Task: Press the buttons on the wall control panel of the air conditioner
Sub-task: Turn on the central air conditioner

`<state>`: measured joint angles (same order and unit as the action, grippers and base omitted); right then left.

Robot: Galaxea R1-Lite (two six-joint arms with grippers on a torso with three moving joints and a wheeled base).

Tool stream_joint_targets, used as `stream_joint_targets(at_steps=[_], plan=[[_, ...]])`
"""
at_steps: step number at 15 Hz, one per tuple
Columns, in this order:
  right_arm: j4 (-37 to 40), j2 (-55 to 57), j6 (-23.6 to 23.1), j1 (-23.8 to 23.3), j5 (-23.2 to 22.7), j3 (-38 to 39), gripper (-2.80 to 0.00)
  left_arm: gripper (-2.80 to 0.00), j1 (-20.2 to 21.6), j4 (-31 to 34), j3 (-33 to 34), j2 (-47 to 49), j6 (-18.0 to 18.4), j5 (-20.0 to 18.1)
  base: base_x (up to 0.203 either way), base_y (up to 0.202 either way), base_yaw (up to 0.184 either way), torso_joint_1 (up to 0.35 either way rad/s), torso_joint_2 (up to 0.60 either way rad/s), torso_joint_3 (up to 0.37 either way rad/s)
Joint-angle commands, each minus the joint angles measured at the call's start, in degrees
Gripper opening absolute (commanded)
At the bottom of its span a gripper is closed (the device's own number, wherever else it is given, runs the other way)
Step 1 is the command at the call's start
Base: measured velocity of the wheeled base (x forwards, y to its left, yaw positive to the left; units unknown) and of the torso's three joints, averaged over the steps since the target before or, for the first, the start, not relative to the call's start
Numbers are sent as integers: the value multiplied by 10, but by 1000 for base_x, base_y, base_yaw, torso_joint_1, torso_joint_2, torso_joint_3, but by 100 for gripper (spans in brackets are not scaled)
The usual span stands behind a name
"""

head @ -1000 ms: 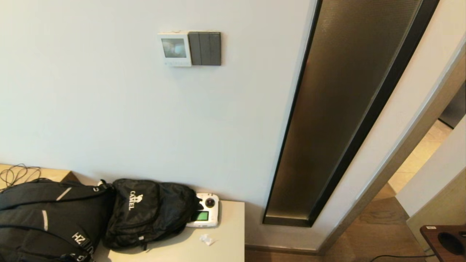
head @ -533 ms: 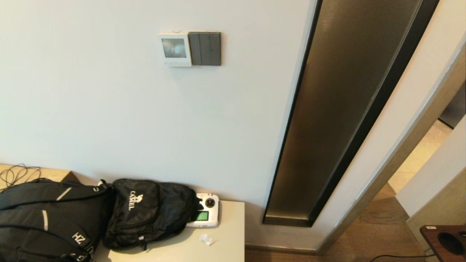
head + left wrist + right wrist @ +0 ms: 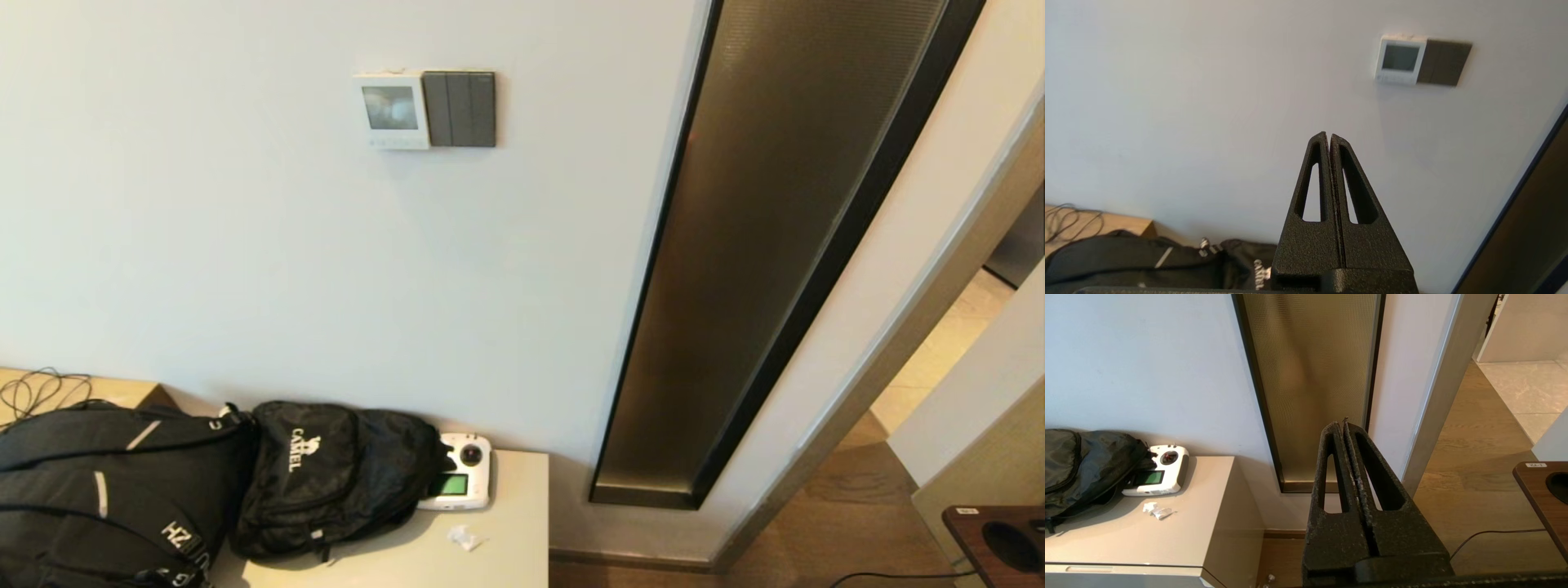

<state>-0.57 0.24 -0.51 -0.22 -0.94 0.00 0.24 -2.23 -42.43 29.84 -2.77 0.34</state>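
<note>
The air conditioner's wall control panel (image 3: pixel 392 111) is a small white square with a grey screen, mounted high on the pale wall. Its buttons (image 3: pixel 395 142) form a pale row below the screen. It also shows in the left wrist view (image 3: pixel 1399 60). My left gripper (image 3: pixel 1329 134) is shut and empty, pointing at the bare wall well below and to the left of the panel. My right gripper (image 3: pixel 1342 424) is shut and empty, low down, facing the frosted glass strip. Neither gripper shows in the head view.
A dark grey three-rocker switch plate (image 3: pixel 460 109) adjoins the panel's right side. Two black backpacks (image 3: pixel 326 474) and a white handheld controller (image 3: pixel 457 483) lie on a beige cabinet (image 3: pixel 506 555). A tall frosted glass strip (image 3: pixel 759 245) and a doorway stand at the right.
</note>
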Motion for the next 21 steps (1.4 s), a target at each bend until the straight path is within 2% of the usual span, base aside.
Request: stream_joint_targets(at_steps=[1,3,5,9,12,15,21], plan=[[0,1,0,0,0,0,-280,-280,0,-1,-77,120,-13,-7,0,0,0,0,0,0],[0,1,0,0,0,0,-280,-280,-2,-1,-149,198,-39,-34,0,0,0,0,0,0],[0,1,0,0,0,0,-280,-280,-31,1,-215,276,-77,-44,0,0,0,0,0,0],[0,1,0,0,0,0,-280,-280,-119,3,-329,451,-154,-13,0,0,0,0,0,0],[0,1,0,0,0,0,-280,-280,-196,0,-394,555,-190,0,0,0,0,0,0,0],[0,1,0,0,0,0,-280,-280,-223,-2,-477,648,-211,11,0,0,0,0,0,0],[0,1,-1,0,0,0,-280,-280,-230,-3,-585,800,-214,15,0,0,0,0,0,0]])
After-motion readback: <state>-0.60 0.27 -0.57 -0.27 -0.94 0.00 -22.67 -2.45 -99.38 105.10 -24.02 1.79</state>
